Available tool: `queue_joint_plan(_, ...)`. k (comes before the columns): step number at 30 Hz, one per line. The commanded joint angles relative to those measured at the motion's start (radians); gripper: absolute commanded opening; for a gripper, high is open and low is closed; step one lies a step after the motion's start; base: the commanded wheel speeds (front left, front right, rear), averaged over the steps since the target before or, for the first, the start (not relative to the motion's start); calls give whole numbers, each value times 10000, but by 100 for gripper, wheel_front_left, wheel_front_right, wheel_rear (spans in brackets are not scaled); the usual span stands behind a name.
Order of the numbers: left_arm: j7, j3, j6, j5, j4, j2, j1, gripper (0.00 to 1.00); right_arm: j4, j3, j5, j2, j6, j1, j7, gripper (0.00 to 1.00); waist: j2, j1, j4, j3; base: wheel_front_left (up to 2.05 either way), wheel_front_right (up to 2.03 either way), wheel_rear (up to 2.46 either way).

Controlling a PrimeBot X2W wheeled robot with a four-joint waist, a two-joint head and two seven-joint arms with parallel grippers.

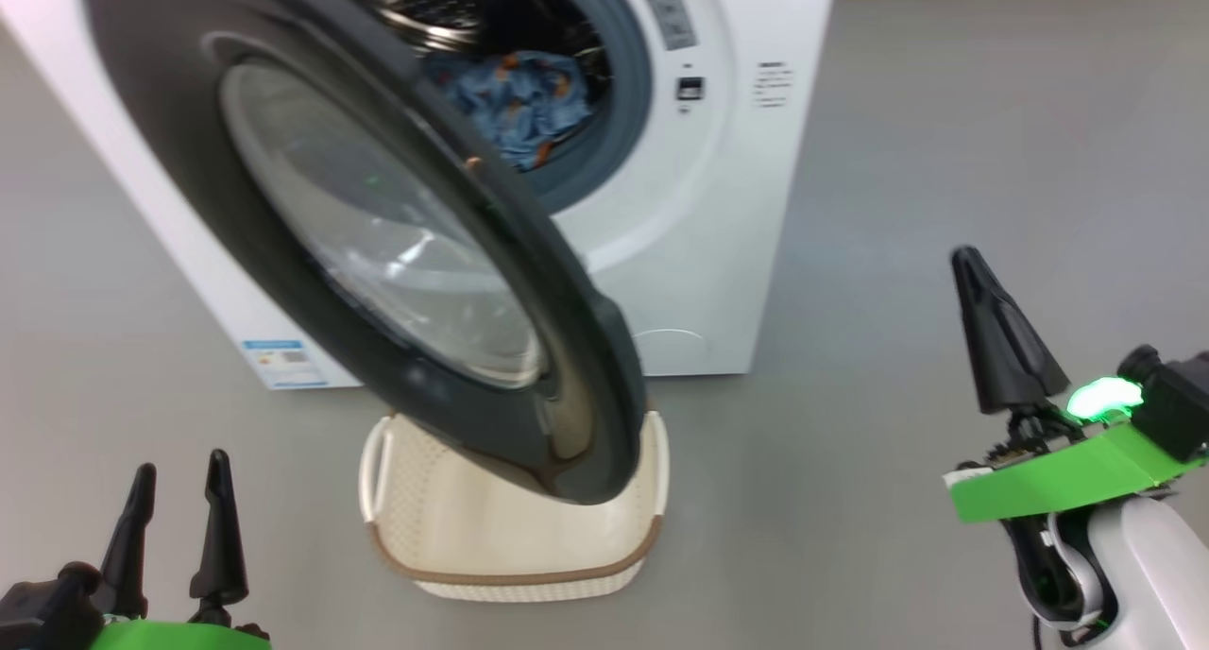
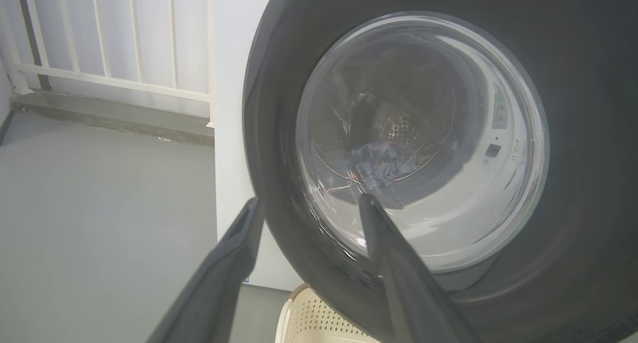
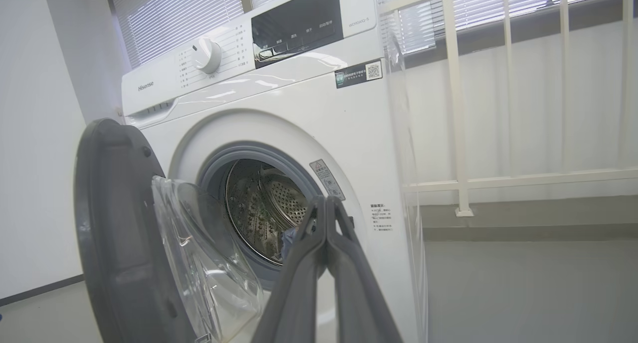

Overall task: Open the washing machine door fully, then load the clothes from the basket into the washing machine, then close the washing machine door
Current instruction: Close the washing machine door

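The white washing machine [image 1: 699,253] stands with its door [image 1: 170,111] swung out over the basket [image 1: 515,527]. A light blue garment with orange prints [image 1: 515,102] lies in the steel drum. The cream basket's visible inside is bare; the door hides its far part. My left gripper [image 1: 181,463] is open at the lower left, apart from the basket. In the left wrist view it [image 2: 310,201] faces the door's glass [image 2: 423,133]. My right gripper [image 1: 965,253] is shut on nothing, right of the machine. In the right wrist view it [image 3: 324,201] points at the drum opening [image 3: 264,208].
Grey floor [image 1: 945,111] spreads right of the machine. A white railing [image 3: 458,108] and blinds stand behind and beside it. The open door [image 3: 109,223] juts toward me over the basket. The control panel and dial [image 3: 207,55] sit on top.
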Motion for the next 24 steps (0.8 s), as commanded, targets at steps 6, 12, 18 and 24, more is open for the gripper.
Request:
queue_joint_plan(6, -135, 235, 5, -29, -85, 194, -209, 100, -801, 698, 282, 1, 44, -620, -78, 0, 0, 0, 1193, -167, 0, 0, 0)
queue_joint_plan(12, -135, 182, 5, -49, -14, 211, -125, 100, -1815, 893, 615, 260, 44, -770, -78, 0, 0, 0, 2019, -292, 0, 0, 0)
queue_joint_plan(18, -135, 51, 4, -95, 32, 202, -114, 100, -2885, 1812, 718, 188, 44, -793, -78, 0, 0, 0, 2576, -306, 0, 0, 0)
queue_joint_plan(24, -135, 29, 4, -124, 84, 207, -137, 100, -2700, 3258, 415, -405, 44, -695, -78, 0, 0, 0, 2911, -293, 0, 0, 0)
